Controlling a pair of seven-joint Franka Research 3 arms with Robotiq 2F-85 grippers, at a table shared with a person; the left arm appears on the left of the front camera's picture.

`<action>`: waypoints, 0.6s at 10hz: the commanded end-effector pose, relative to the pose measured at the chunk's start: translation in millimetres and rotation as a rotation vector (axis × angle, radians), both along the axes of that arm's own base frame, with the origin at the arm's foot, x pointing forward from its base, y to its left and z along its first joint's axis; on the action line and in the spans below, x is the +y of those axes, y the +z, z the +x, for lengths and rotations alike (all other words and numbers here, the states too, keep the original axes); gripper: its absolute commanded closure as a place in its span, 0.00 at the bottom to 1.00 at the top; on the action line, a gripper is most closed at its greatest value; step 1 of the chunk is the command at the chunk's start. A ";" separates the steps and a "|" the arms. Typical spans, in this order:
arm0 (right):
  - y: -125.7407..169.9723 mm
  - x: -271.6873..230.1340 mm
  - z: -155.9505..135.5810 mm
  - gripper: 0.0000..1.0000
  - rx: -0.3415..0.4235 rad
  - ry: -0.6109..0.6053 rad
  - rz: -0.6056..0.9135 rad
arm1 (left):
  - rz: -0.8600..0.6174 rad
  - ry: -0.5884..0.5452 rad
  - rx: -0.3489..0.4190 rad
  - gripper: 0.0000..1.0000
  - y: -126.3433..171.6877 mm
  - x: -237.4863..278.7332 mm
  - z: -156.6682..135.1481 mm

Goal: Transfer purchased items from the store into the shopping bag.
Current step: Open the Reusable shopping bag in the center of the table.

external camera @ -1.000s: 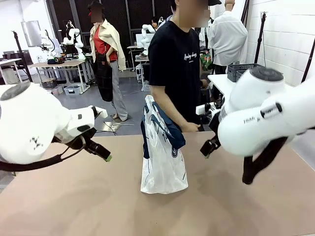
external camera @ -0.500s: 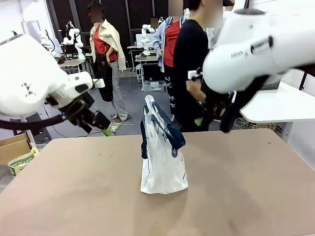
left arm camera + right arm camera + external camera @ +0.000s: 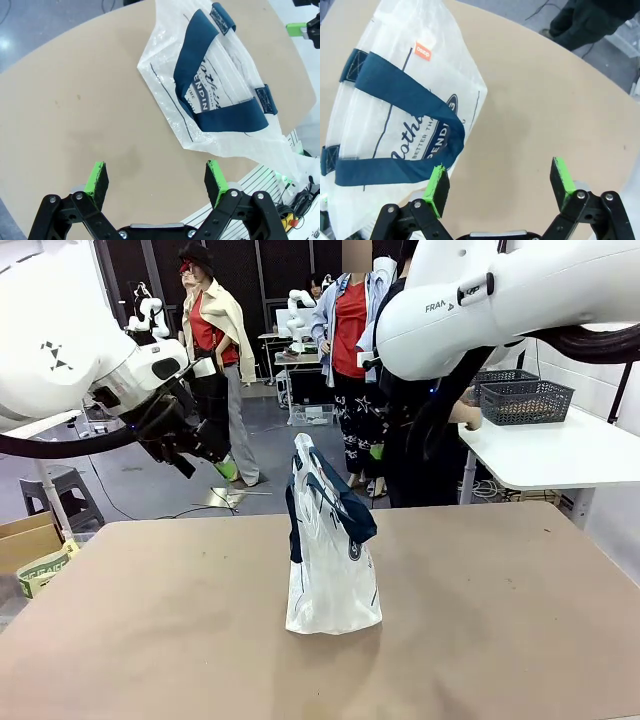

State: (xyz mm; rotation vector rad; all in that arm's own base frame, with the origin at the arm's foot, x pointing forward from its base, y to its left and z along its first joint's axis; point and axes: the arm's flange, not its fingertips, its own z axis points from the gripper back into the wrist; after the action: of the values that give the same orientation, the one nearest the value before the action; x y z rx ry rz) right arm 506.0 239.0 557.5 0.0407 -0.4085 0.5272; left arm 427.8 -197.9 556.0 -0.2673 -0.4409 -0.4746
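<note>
In the front view, the shopping bag (image 3: pixel 332 560) is standing upright near the middle of the table (image 3: pixel 150 640). Its navy handles (image 3: pixel 345 510) are flopping over the mouth, so we are judging that the mouth needs spreading before anything goes in. Our left gripper (image 3: pixel 210 462) is hanging high over the table, to the left of the bag. The store basket (image 3: pixel 527 400) is sitting on the white side table (image 3: pixel 560 455), well apart from the bag. Whether purchased items are lying in it is too small to tell. Bare tabletop is lying open all round the bag.

In the left wrist view, we are looking down between the left gripper (image 3: pixel 156 176) pads, which are spread wide with nothing between them. The bag (image 3: pixel 220 95) is lying ahead, and the table's curved edge is running close on both sides.

In the right wrist view, the right gripper (image 3: pixel 500 184) is likewise gaping and empty. It is hovering above the bag's (image 3: pixel 405 110) side, with open tabletop (image 3: pixel 535 100) ahead and the far edge beyond.
</note>
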 end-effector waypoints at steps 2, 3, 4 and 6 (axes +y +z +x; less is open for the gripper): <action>0.0 0.0 0.0 0.00 0.000 0.000 0.000 | 0.000 0.000 0.000 0.00 0.0 0.0 0.0; 1.0 13.9 9.4 0.00 0.016 -0.044 0.057 | -0.024 0.025 0.044 0.00 1.5 -9.0 4.1; 7.3 31.5 19.7 0.00 0.042 -0.061 0.071 | -0.053 0.047 0.070 0.00 5.8 -18.1 9.1; 16.0 59.8 42.1 0.00 0.114 -0.091 0.054 | -0.077 0.047 0.120 0.00 6.5 -29.1 17.6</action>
State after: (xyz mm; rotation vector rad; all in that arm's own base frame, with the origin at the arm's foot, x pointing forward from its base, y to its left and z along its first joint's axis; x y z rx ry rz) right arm 528.6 280.7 563.0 0.1018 -0.3657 0.4541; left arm 436.5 -221.5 559.8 -0.3275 -0.3842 -0.4221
